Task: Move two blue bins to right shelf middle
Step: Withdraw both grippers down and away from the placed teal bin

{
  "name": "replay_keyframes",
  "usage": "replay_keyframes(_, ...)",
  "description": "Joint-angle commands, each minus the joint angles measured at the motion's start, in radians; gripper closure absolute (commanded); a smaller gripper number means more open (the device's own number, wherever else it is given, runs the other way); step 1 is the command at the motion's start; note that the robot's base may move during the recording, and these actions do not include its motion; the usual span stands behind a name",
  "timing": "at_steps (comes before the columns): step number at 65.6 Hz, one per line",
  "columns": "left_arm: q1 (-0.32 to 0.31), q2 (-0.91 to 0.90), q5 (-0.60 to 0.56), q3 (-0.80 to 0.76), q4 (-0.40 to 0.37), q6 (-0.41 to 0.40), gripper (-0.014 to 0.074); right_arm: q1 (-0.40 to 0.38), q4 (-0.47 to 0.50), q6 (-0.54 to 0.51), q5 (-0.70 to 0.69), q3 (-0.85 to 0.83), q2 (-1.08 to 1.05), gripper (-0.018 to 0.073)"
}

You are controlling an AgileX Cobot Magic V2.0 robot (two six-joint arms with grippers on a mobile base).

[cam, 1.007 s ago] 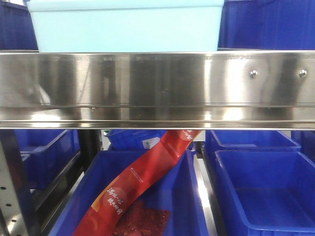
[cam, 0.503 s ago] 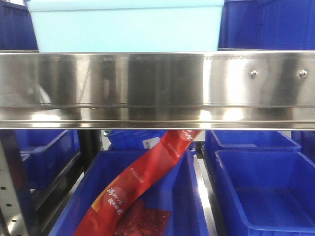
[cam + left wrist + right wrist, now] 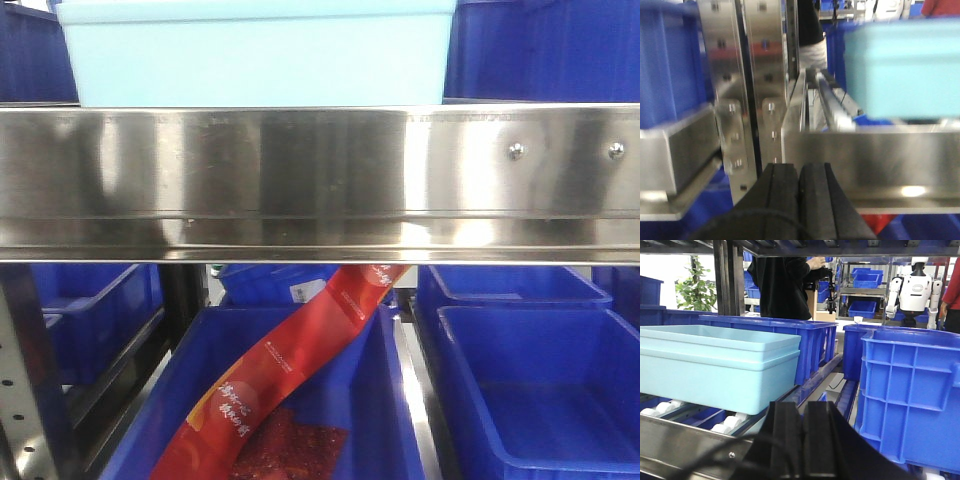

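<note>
Facing the shelf rail (image 3: 320, 180), we see the pale blue bins (image 3: 715, 365) nested on rollers above it; below, a dark bin (image 3: 300, 400) holds a red packet (image 3: 290, 370). Our left pincer (image 3: 799, 200) and right pincer (image 3: 802, 440) are both clenched, empty.

- A stainless steel shelf rail (image 3: 320, 180) runs across the front view, two bolts near its right end.
- On the roller shelf (image 3: 680, 415) sit two nested light blue bins (image 3: 720, 365), with dark blue bins (image 3: 912, 395) beside and behind them.
- Below the rail, dark blue lower bins (image 3: 540, 390) rest on the lower level.
- Perforated steel uprights (image 3: 730, 100) carry the rails.
</note>
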Motion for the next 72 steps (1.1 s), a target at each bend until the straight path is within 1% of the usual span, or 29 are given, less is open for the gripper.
replay_keyframes(1, 0.003, -0.007, -0.137, 0.06, -0.032, 0.004, 0.0707, -0.003, -0.009, -0.001, -0.009, 0.003, -0.004, 0.0721)
replay_keyframes(2, 0.003, -0.007, -0.146, 0.06, -0.037, 0.004, 0.0707, -0.003, -0.009, -0.001, -0.009, 0.003, -0.004, 0.0721)
replay_keyframes(4, 0.003, -0.007, -0.086, 0.06, -0.041, 0.004, 0.0707, -0.003, -0.009, -0.001, -0.009, 0.003, -0.004, 0.0721)
replay_keyframes(8, 0.003, -0.007, -0.078, 0.06, -0.044, 0.004, 0.0707, -0.003, -0.009, -0.001, -0.009, 0.003, -0.004, 0.0721)
replay_keyframes(22, 0.003, -0.007, -0.097, 0.06, -0.044, 0.004, 0.0707, -0.003, -0.009, -0.001, -0.009, 0.003, -0.004, 0.0721)
replay_keyframes(68, 0.003, -0.007, -0.097, 0.06, -0.044, 0.004, 0.0707, -0.003, -0.009, -0.001, -0.009, 0.003, -0.004, 0.0721)
replay_keyframes(72, 0.003, -0.007, -0.097, 0.06, -0.044, 0.004, 0.0707, -0.003, -0.009, -0.001, -0.034, 0.003, -0.004, 0.0721)
